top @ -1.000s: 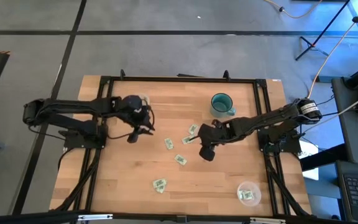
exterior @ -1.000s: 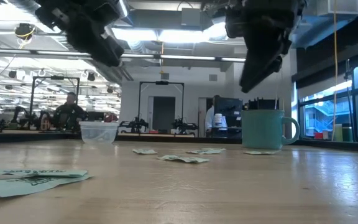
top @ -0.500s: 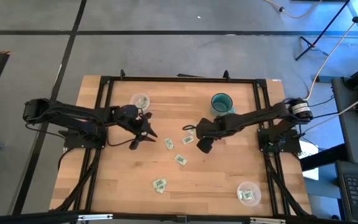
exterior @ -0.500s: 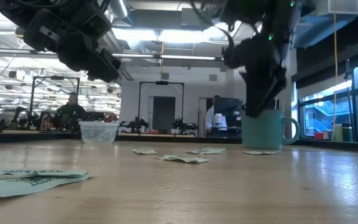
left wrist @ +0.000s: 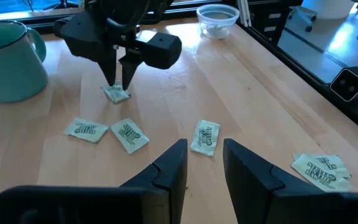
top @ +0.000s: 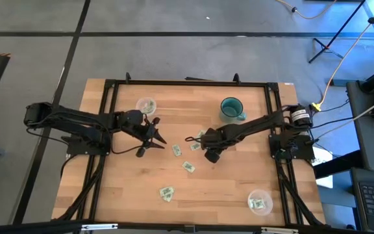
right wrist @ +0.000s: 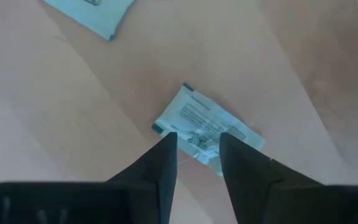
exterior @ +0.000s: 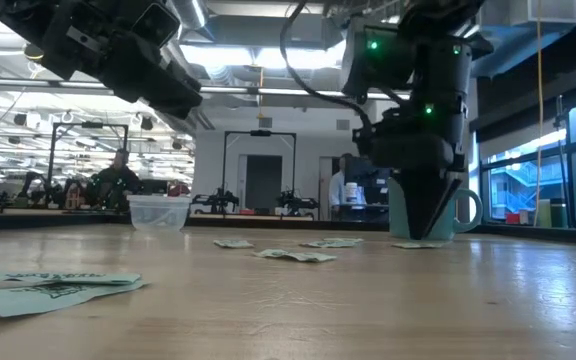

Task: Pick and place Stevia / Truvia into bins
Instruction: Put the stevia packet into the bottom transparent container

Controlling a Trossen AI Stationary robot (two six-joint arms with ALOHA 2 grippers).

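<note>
Right wrist view: right gripper (right wrist: 197,149) stood straight over one sachet (right wrist: 207,127), fingertips apart, straddling it near mug (top: 231,108), not yet closed on it. Other sachets (top: 176,150) lay scattered further from mug. Left gripper (top: 154,143) hovered open, above table (top: 128,188), beside far cup (top: 146,104).

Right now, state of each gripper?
Left gripper: open, empty, above the table.
Right gripper: open, fingertips down astride a sachet, not yet gripping it.
</note>
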